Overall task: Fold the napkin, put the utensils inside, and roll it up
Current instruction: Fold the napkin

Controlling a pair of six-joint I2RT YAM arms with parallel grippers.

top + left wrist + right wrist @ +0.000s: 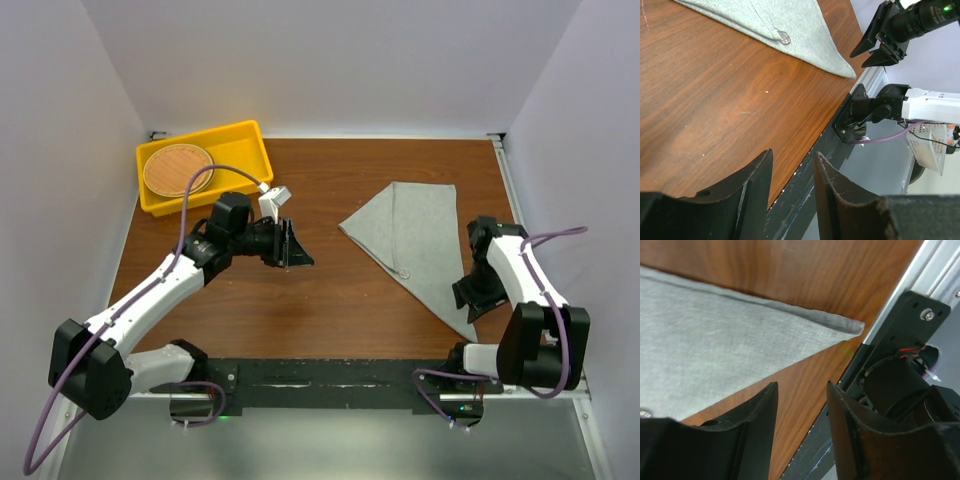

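One yellow tray (pixel 235 150) at ten o'clock holds only a woven disc (pixel 177 169); no utensils show. The left gripper (pixel 290 243), near centre, is partly spread and empty. The napkin (pixel 415 235), folded triangular, lies at three o'clock. The right gripper (pixel 472 297), partly spread and empty, hovers by its near corner. Pinching one layer could unfold it.

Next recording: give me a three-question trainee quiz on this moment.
1. True or false: the napkin lies in the yellow tray.
2. What lies in that tray? A) cutlery B) a round woven disc C) a cup
3. Fill in: the left pincer stands open and holds ____.
Key: 1 false; 2 B; 3 nothing.
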